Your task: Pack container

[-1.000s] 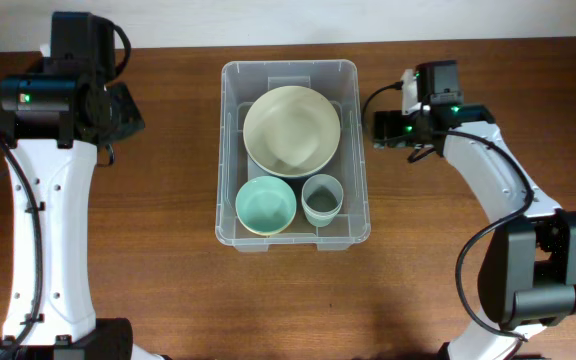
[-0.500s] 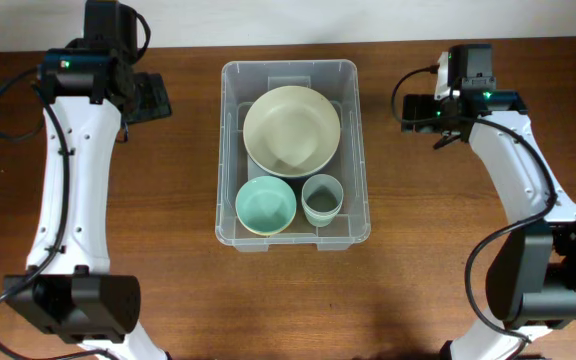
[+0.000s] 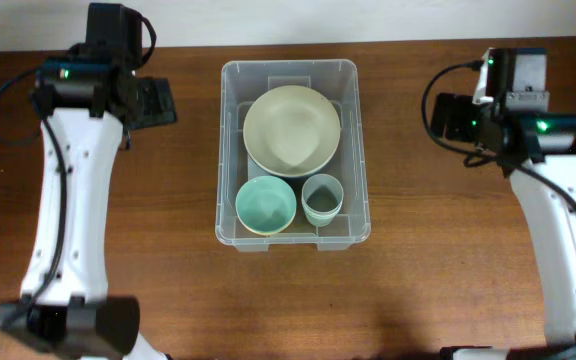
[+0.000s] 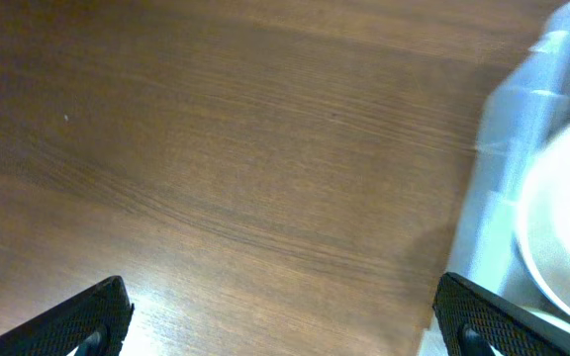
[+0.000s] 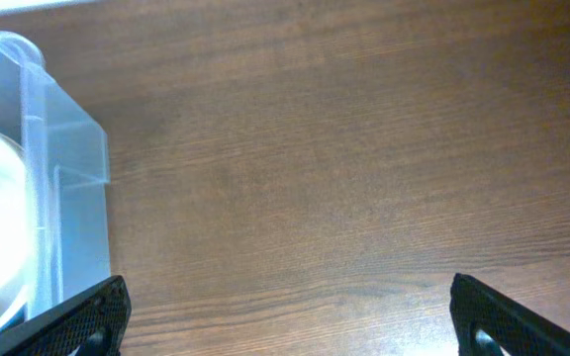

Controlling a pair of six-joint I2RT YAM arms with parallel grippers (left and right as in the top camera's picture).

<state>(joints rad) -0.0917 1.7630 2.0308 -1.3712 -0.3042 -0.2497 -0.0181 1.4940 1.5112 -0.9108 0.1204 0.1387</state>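
The container (image 3: 226,150), a clear plastic bin, sits mid-table. It holds a large cream bowl (image 3: 291,130), a mint-green bowl (image 3: 266,206) and a grey-green cup (image 3: 322,199). My left gripper (image 3: 154,103) hovers left of the bin's far end, open and empty. In the left wrist view the left gripper (image 4: 283,321) spans bare wood, with the container (image 4: 503,198) and cream bowl (image 4: 567,227) at the right. My right gripper (image 3: 448,117) hovers right of the bin, also open and empty. In the right wrist view the right gripper (image 5: 290,321) is over wood, the container (image 5: 67,168) at the left.
The brown wooden table (image 3: 168,260) extends on all sides of the bin. A white wall strip (image 3: 288,18) borders the table's far edge. Both white arms reach in from the near side, the left arm (image 3: 63,220) and the right arm (image 3: 568,230).
The left gripper has shifted right toward the bin's far corner and its jaws have spread. The right gripper has pulled away to the right, farther from the bin.
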